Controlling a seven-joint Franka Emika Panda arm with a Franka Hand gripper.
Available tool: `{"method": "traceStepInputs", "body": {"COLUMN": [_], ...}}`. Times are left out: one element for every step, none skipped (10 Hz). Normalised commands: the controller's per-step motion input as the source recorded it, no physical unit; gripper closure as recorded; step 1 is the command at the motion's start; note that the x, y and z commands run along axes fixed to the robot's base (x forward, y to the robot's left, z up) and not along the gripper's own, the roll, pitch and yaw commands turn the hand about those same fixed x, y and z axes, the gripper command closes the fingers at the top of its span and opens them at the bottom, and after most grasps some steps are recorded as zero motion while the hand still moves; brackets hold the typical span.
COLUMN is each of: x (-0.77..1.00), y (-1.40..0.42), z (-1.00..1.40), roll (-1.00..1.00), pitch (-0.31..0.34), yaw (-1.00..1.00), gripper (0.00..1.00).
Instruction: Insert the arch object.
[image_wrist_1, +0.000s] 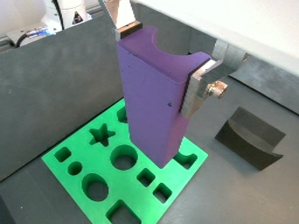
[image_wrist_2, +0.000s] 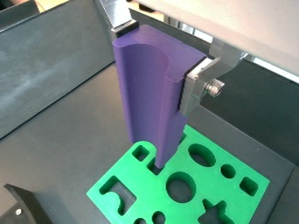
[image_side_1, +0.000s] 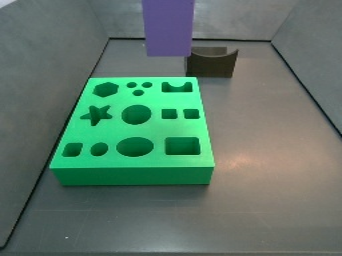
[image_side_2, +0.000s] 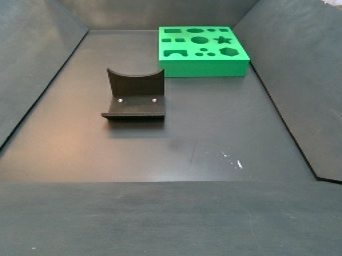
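Note:
My gripper (image_wrist_1: 162, 59) is shut on the arch object (image_wrist_1: 152, 96), a tall plain purple block with a curved notch in its upper end. The silver fingers (image_wrist_2: 198, 80) clamp it near that end, and it hangs upright. In both wrist views its lower end is over the green board (image_wrist_1: 181, 175), close to a corner cutout (image_wrist_2: 140, 153). In a side view the purple block (image_side_1: 167, 25) hangs in the air above the far edge of the board (image_side_1: 134, 172). The gripper and the block are out of the side view where the board (image_side_2: 201, 65) lies far back.
The fixture (image_side_2: 134, 95), a dark bracket with a curved notch on a base plate, stands on the dark floor apart from the board; it also shows in other views (image_side_1: 211, 60) (image_wrist_1: 251, 136). The board has several shaped cutouts. Dark walls enclose the floor.

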Motion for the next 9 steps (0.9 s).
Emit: {"method": "traceStepInputs", "body": {"x": [0.0, 0.0, 0.17, 0.28, 0.11, 0.03, 0.09, 0.12, 0.12], "y": [0.14, 0.15, 0.24, 0.17, 0.2, 0.28, 0.35, 0.51, 0.53], "z": [-0.31, -0.62, -0.79, -0.69, -0.67, -0.68, -0.62, -0.46, -0.35], "roll": [0.11, 0.1, 0.05, 0.0, 0.0, -0.02, -0.09, -0.31, -0.43], "pitch": [-0.081, -0.139, 0.0, 0.116, 0.097, 0.066, 0.027, 0.0, 0.0], "yaw": [-0.05, -0.06, -0.04, -0.07, -0.03, 0.0, 0.0, 0.0, 0.0], "gripper": [1.0, 1.0, 1.0, 1.0, 1.0, 1.0, 1.0, 1.0, 1.0]}}
